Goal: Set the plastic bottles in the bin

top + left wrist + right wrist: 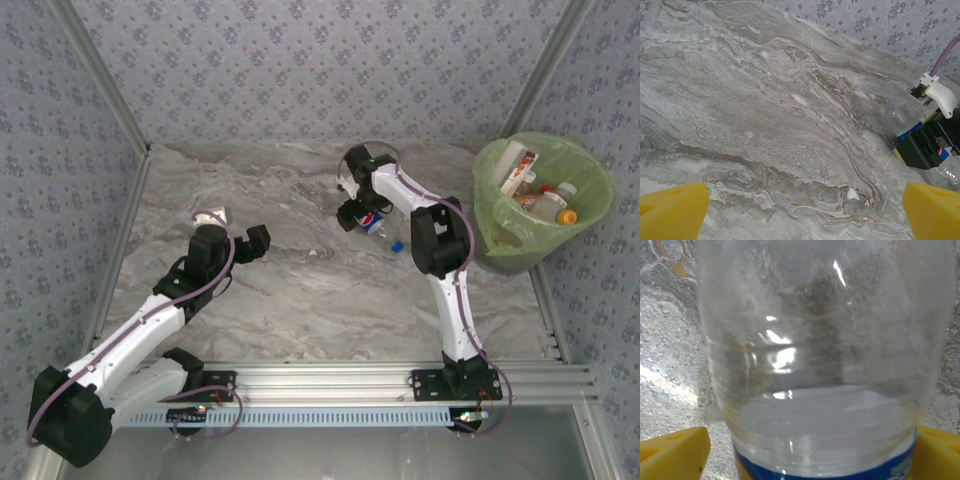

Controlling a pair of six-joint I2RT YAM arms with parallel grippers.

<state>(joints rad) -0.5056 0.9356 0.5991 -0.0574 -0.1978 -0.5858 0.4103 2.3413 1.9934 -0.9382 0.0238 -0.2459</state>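
A clear plastic bottle (372,222) with a blue label lies on the marble table, its blue cap (397,246) pointing right. My right gripper (360,212) is down over it. In the right wrist view the bottle (820,365) lies between the yellow fingertips (675,452). The jaws stand open astride it, with a small gap on the left side. My left gripper (238,228) hovers open over bare marble at the table's left, nothing between its yellow fingertips (672,210). The bin (490,190), lined with a light-green bag, stands at the back right with several bottles (545,200) inside.
Patterned walls close the table on the left, back and right. A metal rail (330,380) runs along the near edge by the arm bases. The right arm's black gripper body (927,145) shows at the right edge of the left wrist view.
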